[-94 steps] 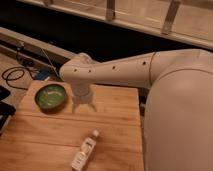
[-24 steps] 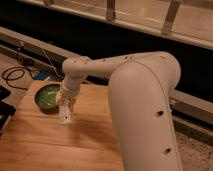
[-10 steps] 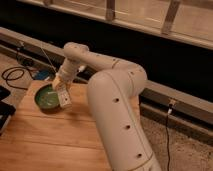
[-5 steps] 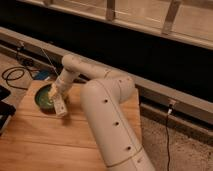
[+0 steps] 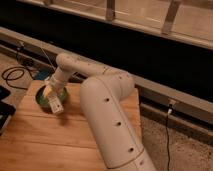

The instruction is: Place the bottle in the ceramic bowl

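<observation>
The green ceramic bowl [image 5: 41, 99] sits at the far left of the wooden table [image 5: 60, 142]. My gripper [image 5: 49, 94] is low over the bowl, at the end of the white arm [image 5: 100, 95] that reaches in from the right. It is shut on the pale bottle [image 5: 56, 104]. The bottle is tilted, and its white lower end sticks out over the bowl's right front rim. Most of the bowl's inside is hidden by the gripper and the bottle.
A dark object [image 5: 4, 107] lies at the table's left edge. Black cables [image 5: 12, 75] and a blue thing [image 5: 42, 75] lie on the floor behind the table. A metal ledge [image 5: 165, 95] runs behind the table below a dark wall.
The gripper picked the bottle up from the table's front, carried it left to the bowl, and over the last second moved it further left over the bowl.
</observation>
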{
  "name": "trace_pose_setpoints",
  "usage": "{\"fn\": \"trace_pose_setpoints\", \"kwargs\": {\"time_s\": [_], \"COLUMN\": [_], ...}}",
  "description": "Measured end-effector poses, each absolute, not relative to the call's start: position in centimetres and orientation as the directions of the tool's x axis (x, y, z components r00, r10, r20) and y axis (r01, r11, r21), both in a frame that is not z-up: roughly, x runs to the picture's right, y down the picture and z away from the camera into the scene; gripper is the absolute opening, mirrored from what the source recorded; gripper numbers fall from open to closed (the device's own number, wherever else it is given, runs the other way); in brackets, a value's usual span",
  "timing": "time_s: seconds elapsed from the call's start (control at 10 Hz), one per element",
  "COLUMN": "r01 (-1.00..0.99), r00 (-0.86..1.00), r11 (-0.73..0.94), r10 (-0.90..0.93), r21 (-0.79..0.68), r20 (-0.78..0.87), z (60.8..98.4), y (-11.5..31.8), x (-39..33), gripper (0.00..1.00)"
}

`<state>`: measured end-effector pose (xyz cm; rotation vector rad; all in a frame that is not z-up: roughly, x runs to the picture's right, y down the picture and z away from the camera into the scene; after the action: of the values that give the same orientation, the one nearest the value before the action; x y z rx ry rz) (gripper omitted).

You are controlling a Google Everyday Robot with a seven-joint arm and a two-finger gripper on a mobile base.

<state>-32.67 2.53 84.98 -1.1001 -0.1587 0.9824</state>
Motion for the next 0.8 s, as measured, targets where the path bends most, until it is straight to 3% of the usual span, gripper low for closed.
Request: {"fn": "trace_pose_setpoints", "kwargs": {"time_s": [0.4,0.8], "r01": [-0.550,-0.554], "r00": [0.594,0.588], "r11": [0.209,0.289], "r10": [0.779,0.800], "r21": [-0.809,-0.781], "r20": [-0.203,-0.121], "z": [80.6,82.3], "y": [-2.5,-3.1], "x": [-33.4,-33.8], "gripper": [0.00,0.00]}}
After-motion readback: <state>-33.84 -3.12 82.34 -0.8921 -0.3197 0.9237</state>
